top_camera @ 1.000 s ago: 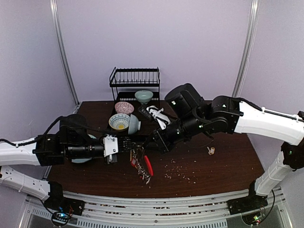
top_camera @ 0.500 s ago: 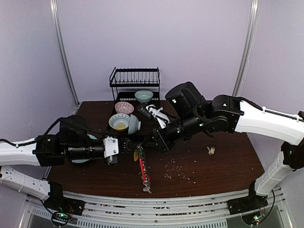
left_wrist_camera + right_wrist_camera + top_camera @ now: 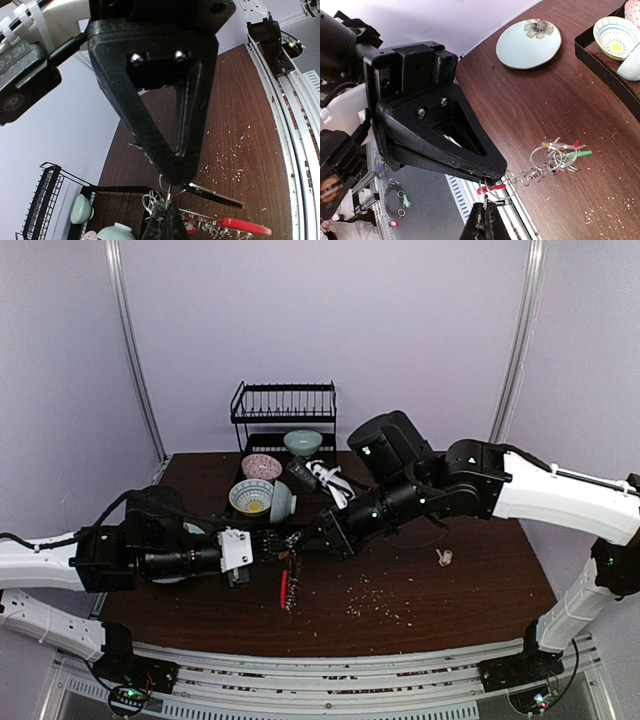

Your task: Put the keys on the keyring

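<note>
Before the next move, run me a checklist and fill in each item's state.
1. Left fingers shut on the thin metal keyring: ok.
2. Right fingers shut on the silvery key, blade sticking out sideways: ok, as far as the left wrist view shows.
3. Key threaded onto the ring: cannot tell; the fingertips crowd the junction.
4. Red strap and tagged key bunch hanging free of the brown wooden table: cannot tell.
5. Pale blue flowered plate clear of the work spot: ok.
</note>
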Tool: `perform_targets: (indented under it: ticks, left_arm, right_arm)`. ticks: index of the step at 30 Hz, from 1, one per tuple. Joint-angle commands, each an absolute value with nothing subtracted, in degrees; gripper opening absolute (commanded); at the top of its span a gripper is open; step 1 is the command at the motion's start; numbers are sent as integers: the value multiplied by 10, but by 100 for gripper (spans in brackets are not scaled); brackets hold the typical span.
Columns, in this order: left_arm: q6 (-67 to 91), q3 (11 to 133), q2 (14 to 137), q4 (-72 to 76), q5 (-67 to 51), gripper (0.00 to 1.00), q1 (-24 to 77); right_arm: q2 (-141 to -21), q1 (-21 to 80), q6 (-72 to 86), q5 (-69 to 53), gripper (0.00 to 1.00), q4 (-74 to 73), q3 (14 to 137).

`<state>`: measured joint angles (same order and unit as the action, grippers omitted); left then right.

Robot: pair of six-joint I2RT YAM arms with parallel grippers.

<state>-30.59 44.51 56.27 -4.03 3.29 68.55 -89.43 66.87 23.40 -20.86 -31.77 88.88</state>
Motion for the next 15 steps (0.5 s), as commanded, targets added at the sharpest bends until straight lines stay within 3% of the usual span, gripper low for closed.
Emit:
perform_targets:
  ticks: [1, 15]
  left_arm:
    - [-305, 445, 559, 9, 64, 0, 685]
    - [-244, 460, 587, 28, 90, 0, 683]
  right_arm:
    - [-893, 672, 251, -245, 0, -277, 881]
    - [-911, 682, 243, -201, 0, -244, 894]
